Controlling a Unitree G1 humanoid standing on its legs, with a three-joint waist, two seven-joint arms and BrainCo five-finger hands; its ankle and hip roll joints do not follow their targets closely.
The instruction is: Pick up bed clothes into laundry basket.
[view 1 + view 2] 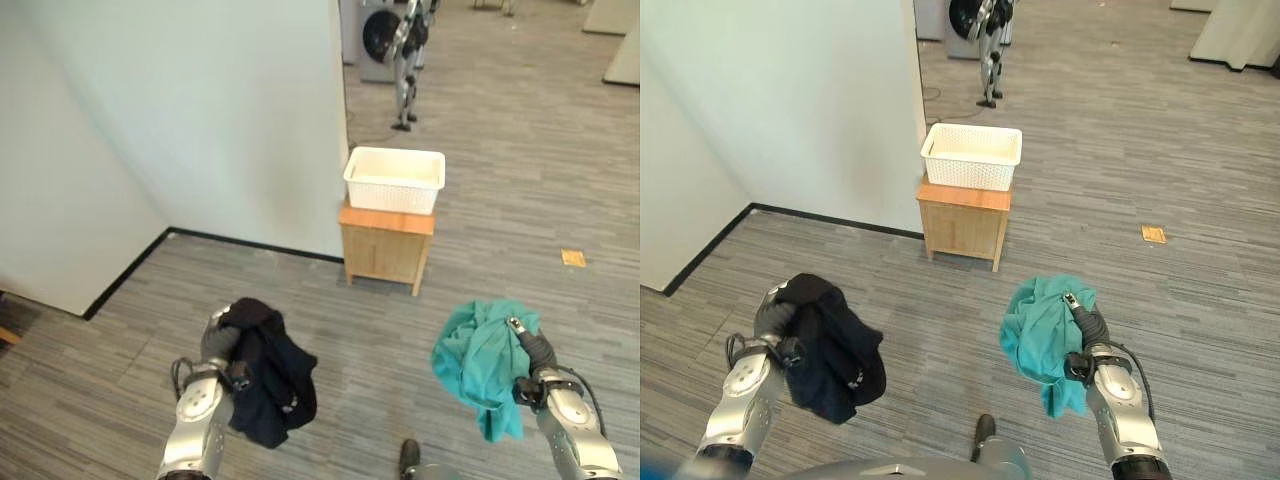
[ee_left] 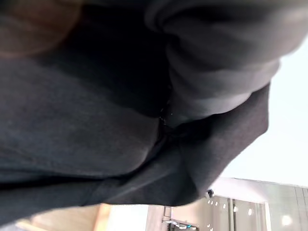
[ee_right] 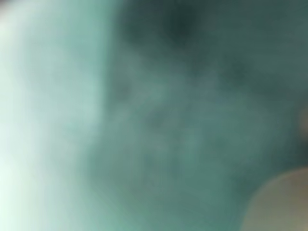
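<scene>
A black garment (image 1: 272,388) hangs bunched from my left hand (image 1: 218,343), low on the left above the floor; it also shows in the left wrist view as dark cloth (image 2: 96,120). A teal garment (image 1: 482,362) hangs from my right hand (image 1: 537,352) on the right, with a silver finger hooked over its top edge, and it shows in the right wrist view as teal cloth (image 3: 168,120). The white laundry basket (image 1: 391,196) stands with nothing in it on a small wooden cabinet (image 1: 385,250), ahead of both hands and well apart from them.
A white wall (image 1: 200,120) with a dark skirting runs behind the cabinet and along the left. A washing machine (image 1: 378,35) and a silver humanoid robot (image 1: 406,70) are at the far back. A small tan patch (image 1: 573,258) lies on the grey plank floor.
</scene>
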